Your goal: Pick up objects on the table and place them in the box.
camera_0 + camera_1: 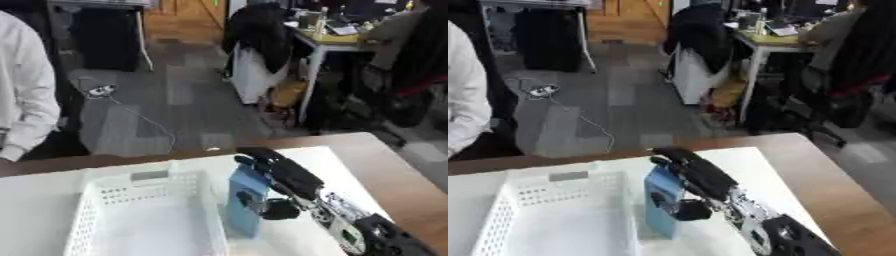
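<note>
Left of fingers [262, 162]: white basket [105, 220] on white-covered counter [754, 165]; right hand [284, 175] fingers clamped on blue box [247, 197]; grey office floor [175, 110] beyond.

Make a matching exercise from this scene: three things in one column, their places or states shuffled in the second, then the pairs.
Things:
1. blue box
2. white basket
3. right hand

Places or states:
A. on the table's left part, nothing visible inside
B. fingers and thumb clasped on an upright item
C. upright beside the basket's right wall, held

Pairs: 1-C, 2-A, 3-B
</note>
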